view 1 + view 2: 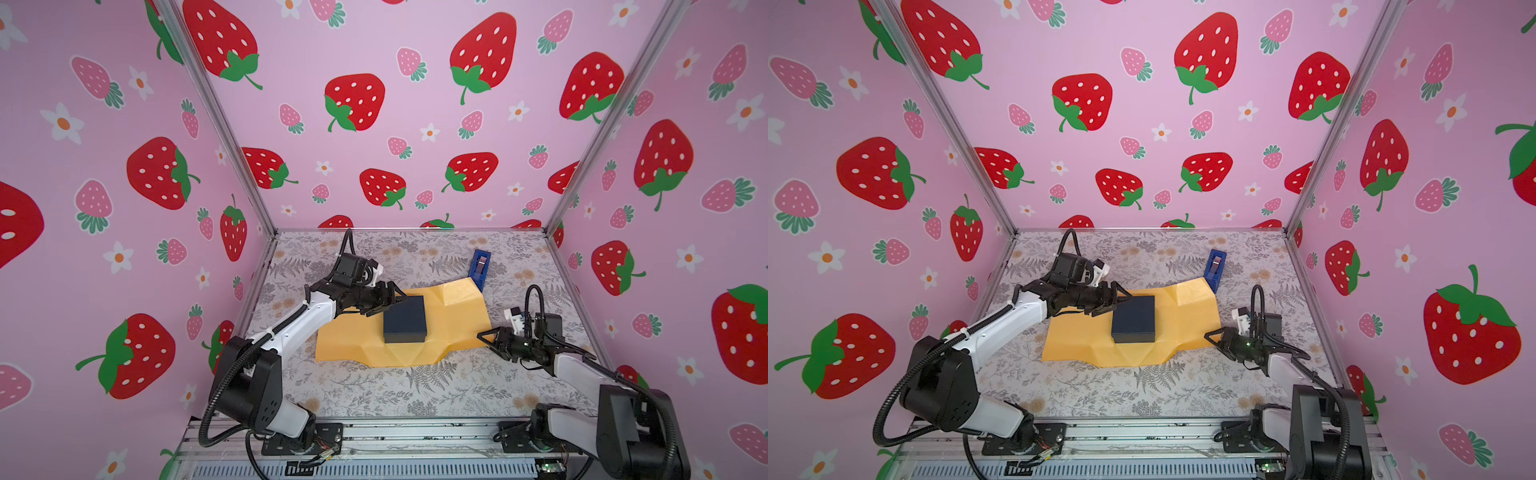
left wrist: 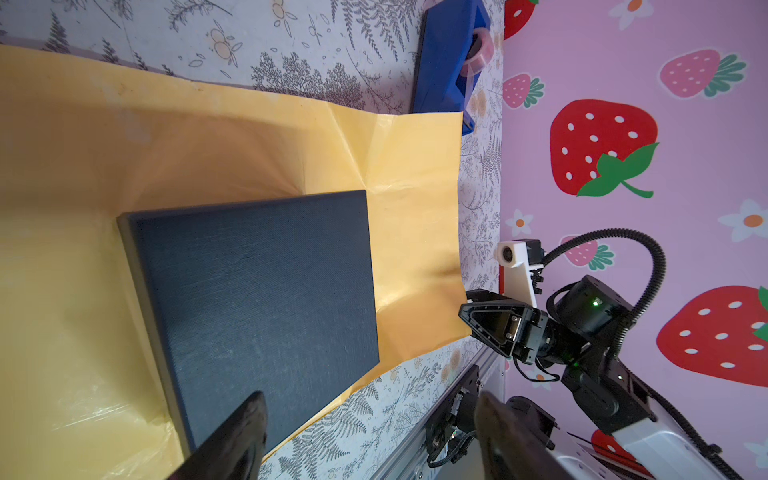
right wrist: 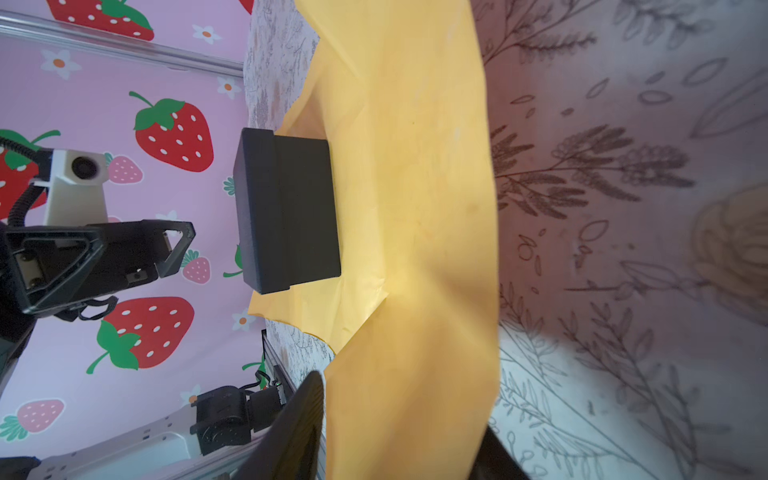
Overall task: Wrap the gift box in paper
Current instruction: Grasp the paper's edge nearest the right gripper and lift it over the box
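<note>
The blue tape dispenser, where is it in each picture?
Top view: tape dispenser at the back right, by the paper's far corner.
Top view: tape dispenser back right too.
Left wrist: tape dispenser past the paper's corner, near the pink wall.
Right wrist: not in it.
Shared landmark: the black gift box on the paper.

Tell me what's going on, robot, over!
Left claw open beside the box. Right claw open at edge of the paper. Box sits unwrapped on it. Tape dispenser at far corner, clear of the box.
</note>
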`<state>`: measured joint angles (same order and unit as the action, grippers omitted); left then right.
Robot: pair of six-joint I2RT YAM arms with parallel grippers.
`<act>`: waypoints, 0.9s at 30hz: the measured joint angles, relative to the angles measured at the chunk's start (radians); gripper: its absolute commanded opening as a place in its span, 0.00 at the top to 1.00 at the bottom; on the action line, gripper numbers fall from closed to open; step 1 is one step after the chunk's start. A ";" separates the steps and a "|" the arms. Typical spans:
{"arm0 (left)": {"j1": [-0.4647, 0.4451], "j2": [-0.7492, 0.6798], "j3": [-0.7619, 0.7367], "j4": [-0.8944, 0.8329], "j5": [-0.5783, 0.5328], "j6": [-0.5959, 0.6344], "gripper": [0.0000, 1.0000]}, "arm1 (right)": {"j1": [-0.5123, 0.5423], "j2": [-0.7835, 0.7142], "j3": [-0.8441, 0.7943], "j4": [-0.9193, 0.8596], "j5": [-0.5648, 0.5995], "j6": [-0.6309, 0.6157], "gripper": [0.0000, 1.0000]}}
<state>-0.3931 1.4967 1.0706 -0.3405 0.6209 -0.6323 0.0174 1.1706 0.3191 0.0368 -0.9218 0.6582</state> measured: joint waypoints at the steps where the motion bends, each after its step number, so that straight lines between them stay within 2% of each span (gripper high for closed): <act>1: 0.000 0.000 0.000 0.000 0.000 0.000 0.20 | 0.000 -0.008 0.000 -0.005 -0.005 0.000 0.56; 9: 0.000 0.000 0.000 0.000 0.000 0.000 0.20 | 0.000 -0.052 0.005 -0.093 -0.003 -0.023 0.69; 17: 0.000 0.000 0.002 0.000 0.000 0.000 0.20 | 0.000 -0.060 0.040 -0.177 0.040 -0.062 0.76; 27: 0.000 0.001 0.005 -0.002 0.000 0.000 0.20 | 0.007 -0.087 0.071 -0.253 0.103 -0.108 0.96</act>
<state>-0.3935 1.4979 1.0752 -0.3420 0.6209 -0.6323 0.0242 1.0832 0.3897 -0.2165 -0.8185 0.5507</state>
